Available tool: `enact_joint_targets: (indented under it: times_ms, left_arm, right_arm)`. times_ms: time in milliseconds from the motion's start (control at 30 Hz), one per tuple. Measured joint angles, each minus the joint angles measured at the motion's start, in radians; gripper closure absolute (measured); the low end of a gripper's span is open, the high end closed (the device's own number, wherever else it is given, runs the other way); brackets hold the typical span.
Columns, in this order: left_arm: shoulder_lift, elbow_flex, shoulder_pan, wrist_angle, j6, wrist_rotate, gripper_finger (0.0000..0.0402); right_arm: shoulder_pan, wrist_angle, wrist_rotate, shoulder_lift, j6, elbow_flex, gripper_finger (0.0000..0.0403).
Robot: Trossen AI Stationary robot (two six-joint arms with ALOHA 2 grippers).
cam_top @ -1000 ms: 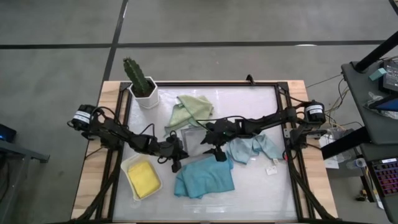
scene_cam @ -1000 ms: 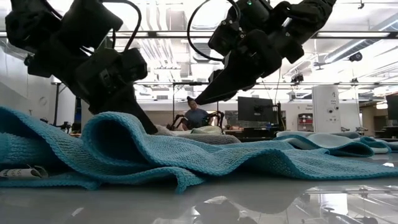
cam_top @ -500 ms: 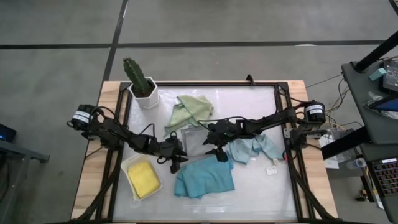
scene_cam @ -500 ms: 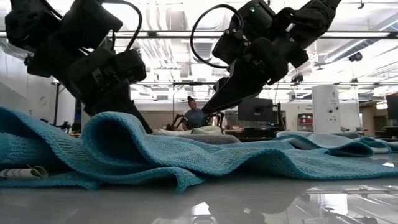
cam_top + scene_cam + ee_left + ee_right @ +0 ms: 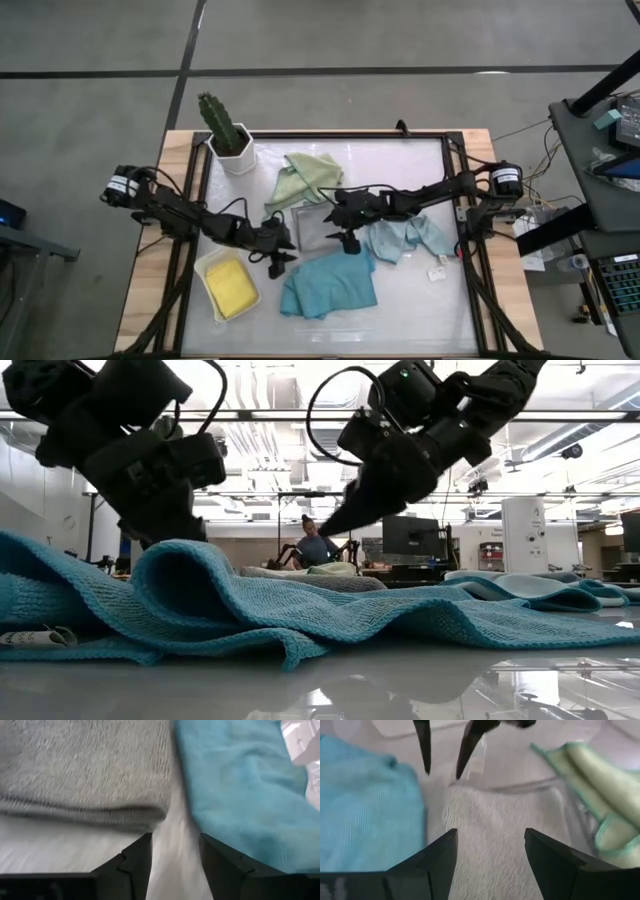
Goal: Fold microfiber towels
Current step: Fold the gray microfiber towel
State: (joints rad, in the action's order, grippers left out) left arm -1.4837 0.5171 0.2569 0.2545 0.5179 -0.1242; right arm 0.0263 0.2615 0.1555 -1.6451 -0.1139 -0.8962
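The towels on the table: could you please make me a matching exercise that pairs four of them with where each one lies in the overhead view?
Things:
1. yellow towel
2. sage green towel
3. teal towel
4. pale blue towel

Places:
A. next to the potted cactus, towards the table's far edge
B. inside the white tray, near the left arm
C. below the right claw, at the table's near middle
D. under the right arm, towards the table's right side

Pairs: 1-B, 2-A, 3-C, 4-D
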Motion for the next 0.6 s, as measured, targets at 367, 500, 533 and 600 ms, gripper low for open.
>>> enact_joint_targets:
  times_ms: [367,500,533,600]
  left_arm:
    - [0.082,0.000,-0.002,-0.118,-0.073,-0.019,0.0263]
    - [0.104,0.000,-0.002,-0.112,-0.106,-0.045,0.0263]
    - [0.109,0.000,-0.002,-0.117,-0.106,-0.051,0.0263]
    - [0.114,0.000,-0.002,-0.115,-0.106,-0.054,0.0263]
  right_arm:
    - [0.053,0.010,0.000,-0.058,-0.062,-0.129,0.0184]
    - [0.083,0.005,0.007,-0.159,-0.116,-0.235,0.0184]
    - [0.091,0.001,0.011,-0.185,-0.127,-0.259,0.0184]
    - [0.110,-0.021,0.021,-0.242,-0.146,-0.311,0.0184]
